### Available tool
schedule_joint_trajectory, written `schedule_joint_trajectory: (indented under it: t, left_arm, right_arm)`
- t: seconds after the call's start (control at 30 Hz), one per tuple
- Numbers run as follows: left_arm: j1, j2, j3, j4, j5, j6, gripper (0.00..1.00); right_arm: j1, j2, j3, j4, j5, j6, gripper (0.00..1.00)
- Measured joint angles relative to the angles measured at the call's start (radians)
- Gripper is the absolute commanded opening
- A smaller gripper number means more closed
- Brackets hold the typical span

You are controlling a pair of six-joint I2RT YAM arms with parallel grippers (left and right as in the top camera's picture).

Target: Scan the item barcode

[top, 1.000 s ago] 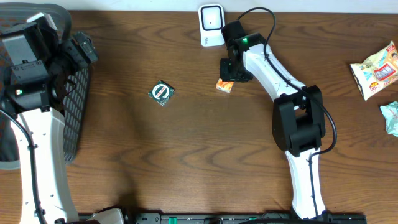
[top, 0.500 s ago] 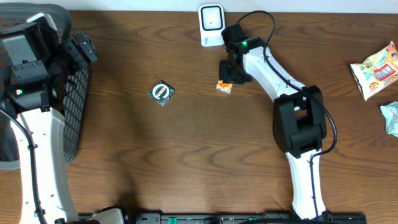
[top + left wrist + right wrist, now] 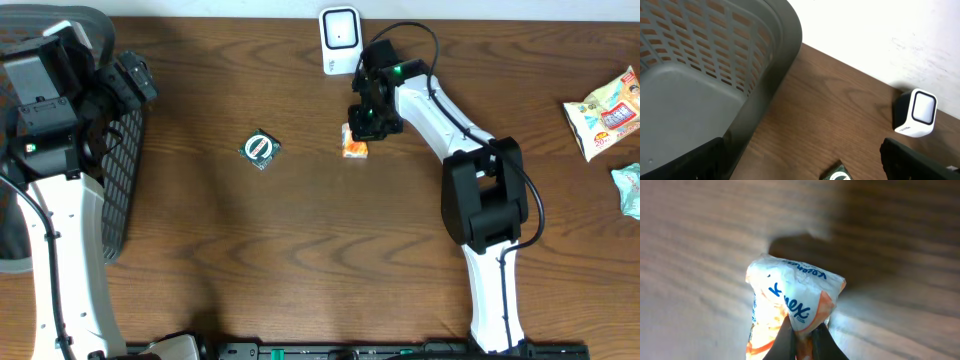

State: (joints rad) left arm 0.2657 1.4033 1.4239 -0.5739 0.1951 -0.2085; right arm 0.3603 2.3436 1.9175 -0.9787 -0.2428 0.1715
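A small white and orange tissue pack (image 3: 354, 143) (image 3: 790, 305) hangs just off the table below the white barcode scanner (image 3: 340, 40) (image 3: 916, 112). My right gripper (image 3: 364, 126) (image 3: 801, 342) is shut on the tissue pack, pinching its end between two dark fingers (image 3: 784, 342). At the far left my left gripper (image 3: 805, 162) stands open over the table beside the basket, with nothing between its fingers (image 3: 917, 160). A dark green round-labelled packet (image 3: 261, 149) (image 3: 839, 174) lies on the table between the arms.
A grey perforated basket (image 3: 115, 180) (image 3: 715, 65) stands at the left edge. Two snack packets (image 3: 603, 113) lie at the far right. A white wall runs behind the scanner.
The right gripper has closed on the tissue pack and shifted it slightly left and down. The left arm has not moved.
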Motion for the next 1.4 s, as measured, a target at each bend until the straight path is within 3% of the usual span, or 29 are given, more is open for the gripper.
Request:
schedule_joint_trajectory:
  t: [0.07, 0.1, 0.2, 0.23, 0.27, 0.43, 0.53, 0.73, 1.0, 1.4]
  left_arm:
    - [0.000, 0.000, 0.000, 0.000, 0.000, 0.000, 0.98]
    - [0.000, 0.000, 0.000, 0.000, 0.000, 0.000, 0.98]
    - [0.000, 0.000, 0.000, 0.000, 0.000, 0.000, 0.98]
    - [0.000, 0.000, 0.000, 0.000, 0.000, 0.000, 0.98]
    - [0.000, 0.000, 0.000, 0.000, 0.000, 0.000, 0.98]
    - [0.000, 0.000, 0.000, 0.000, 0.000, 0.000, 0.98]
    - [0.000, 0.000, 0.000, 0.000, 0.000, 0.000, 0.98]
    - [0.000, 0.000, 0.000, 0.000, 0.000, 0.000, 0.98]
    - [0.000, 0.000, 0.000, 0.000, 0.000, 0.000, 0.98]
    - [0.000, 0.000, 0.000, 0.000, 0.000, 0.000, 0.98]
  right_arm:
    - [0.000, -0.007, -0.006, -0.025, -0.009, -0.066, 0.02]
    - [0.001, -0.009, -0.008, -0.036, -0.009, -0.097, 0.15]
    - [0.002, -0.013, -0.010, -0.062, 0.019, -0.167, 0.38]
    - [0.002, -0.014, -0.010, -0.064, 0.025, -0.180, 0.60]
    - [0.002, -0.014, -0.010, -0.064, 0.035, -0.185, 0.66]
    - [0.002, -0.017, -0.010, -0.052, 0.055, -0.167, 0.66]
    - [0.002, -0.017, -0.010, -0.053, 0.057, -0.150, 0.56]
    - [0.002, -0.017, -0.016, -0.060, 0.044, -0.123, 0.51]
    - [0.003, -0.052, -0.114, 0.023, -0.005, -0.088, 0.01]
    - [-0.005, -0.064, -0.125, 0.022, -0.109, -0.078, 0.01]
